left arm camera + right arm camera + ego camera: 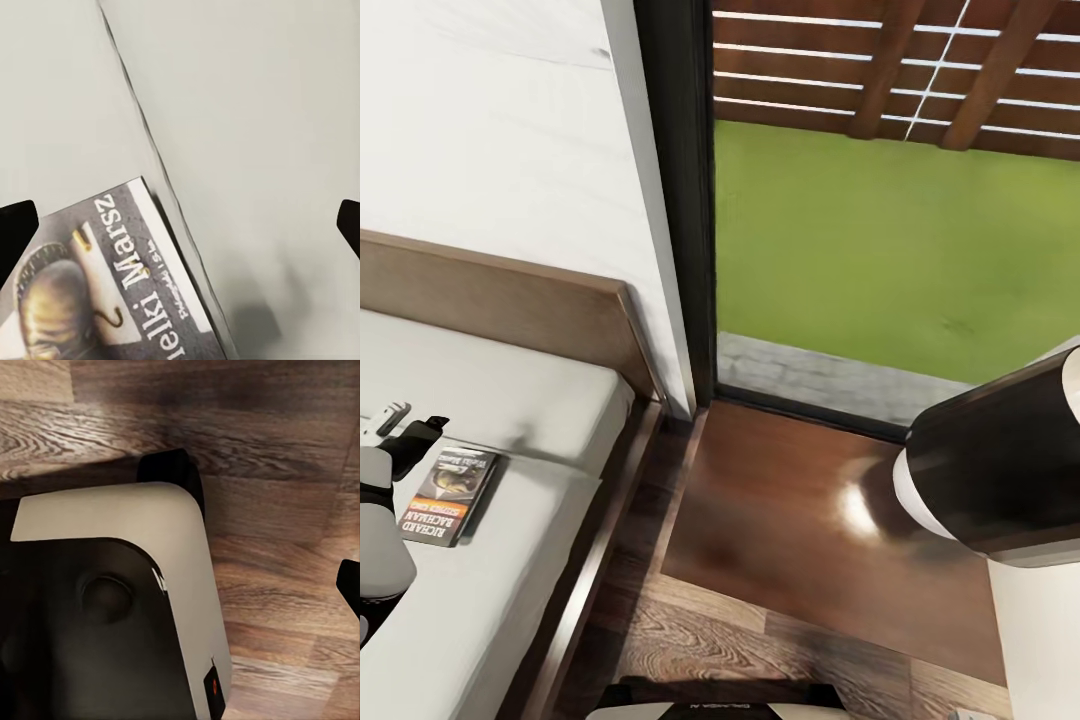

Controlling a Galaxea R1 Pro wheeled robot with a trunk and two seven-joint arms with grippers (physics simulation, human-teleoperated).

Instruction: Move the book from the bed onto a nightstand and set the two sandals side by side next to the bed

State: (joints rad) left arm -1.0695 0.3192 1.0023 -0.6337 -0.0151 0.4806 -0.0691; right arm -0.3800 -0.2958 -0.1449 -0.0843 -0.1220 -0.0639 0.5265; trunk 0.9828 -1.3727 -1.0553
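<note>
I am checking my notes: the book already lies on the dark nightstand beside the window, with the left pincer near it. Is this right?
Not quite. The head view shows the book lying on the bed, on its pale mattress, not on the nightstand. The left pincer is indeed near it.

The thin dark-covered paperback book (pixel 112 285) runs off the left wrist picture's edge, so only part of its portrait and white lettering shows; in the head view its smaller print is too tiny to read. The left hand (pixel 395 425) sits at the head picture's border, partly cut off, and only the dark tips of its fingers (pixel 16 232) enter the left wrist view. The large low bed with pale grey mattress (pixel 490 400) and the glossy reddish-brown wooden nightstand (pixel 780 510) are both cropped, the nightstand partly behind the black-and-white right arm (pixel 1000 470).
</note>
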